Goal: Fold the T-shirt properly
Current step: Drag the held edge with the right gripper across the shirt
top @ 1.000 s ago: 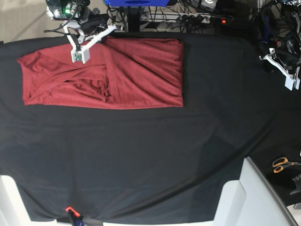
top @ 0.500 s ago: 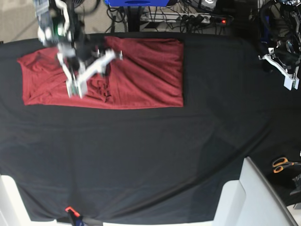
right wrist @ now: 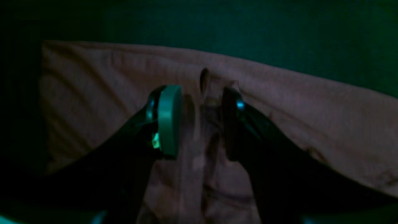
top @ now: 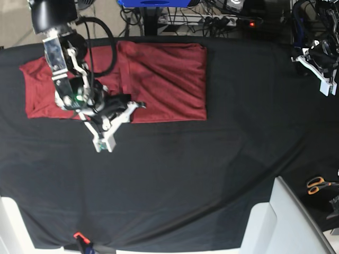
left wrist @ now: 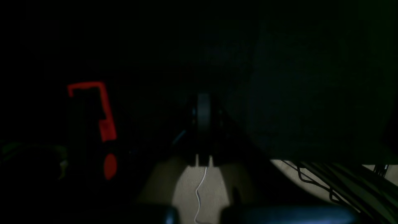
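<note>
Lying flat as a wide rectangle: the T-shirt (top: pixel 159 79), brick-red knit, soft and faintly ribbed, creased in diagonal folds toward its right half, smoother on the left. Resting on the black cloth sheet (top: pixel 212 174) in that sheet's near-right part, long edges running parallel to the sheet's far edge. Showing in the right wrist view as a dull pinkish weave (right wrist: pixel 311 112) with a straight hem against dark cloth.

Hanging over the shirt's far edge, toward its right half: the right gripper (top: pixel 104 141), white-tipped, held above the fabric just inside the hem. Standing apart with fabric visible in the gap between its fingers (right wrist: pixel 169 119), one faced with a green pad; gripping nothing that can be made out.

Parked well away from the shirt, over the sheet's near-left part: the left gripper (top: pixel 324 79), closed together, empty. Lying near the sheet's left edge: orange-handled scissors (top: pixel 318 185).
</note>
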Controlling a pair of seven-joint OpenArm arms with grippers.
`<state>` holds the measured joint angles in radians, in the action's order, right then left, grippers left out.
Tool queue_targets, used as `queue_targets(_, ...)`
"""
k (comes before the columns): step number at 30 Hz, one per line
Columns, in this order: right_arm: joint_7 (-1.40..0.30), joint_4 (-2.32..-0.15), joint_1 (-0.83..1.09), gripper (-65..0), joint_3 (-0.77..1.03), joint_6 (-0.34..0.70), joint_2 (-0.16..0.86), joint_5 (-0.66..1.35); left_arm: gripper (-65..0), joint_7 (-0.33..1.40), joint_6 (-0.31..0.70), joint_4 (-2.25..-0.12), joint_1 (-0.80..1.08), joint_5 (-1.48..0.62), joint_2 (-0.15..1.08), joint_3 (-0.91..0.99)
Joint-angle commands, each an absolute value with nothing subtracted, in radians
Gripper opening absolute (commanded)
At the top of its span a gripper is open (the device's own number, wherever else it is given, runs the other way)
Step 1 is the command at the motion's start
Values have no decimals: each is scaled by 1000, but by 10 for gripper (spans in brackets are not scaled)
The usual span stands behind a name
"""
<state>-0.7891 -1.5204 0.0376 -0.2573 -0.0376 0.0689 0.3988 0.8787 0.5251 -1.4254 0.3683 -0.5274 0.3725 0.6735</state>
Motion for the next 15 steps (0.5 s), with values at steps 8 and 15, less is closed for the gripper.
queue_targets(8, -768, -1446, -27, -437, -257, -35, 38, 403, -650, 862, 532, -1440, 367, -539, 394, 682)
queue_targets(15, -733, -1397, -50, -437, -257, -35, 38, 406, -650, 862, 532, -1440, 364, -539, 394, 682)
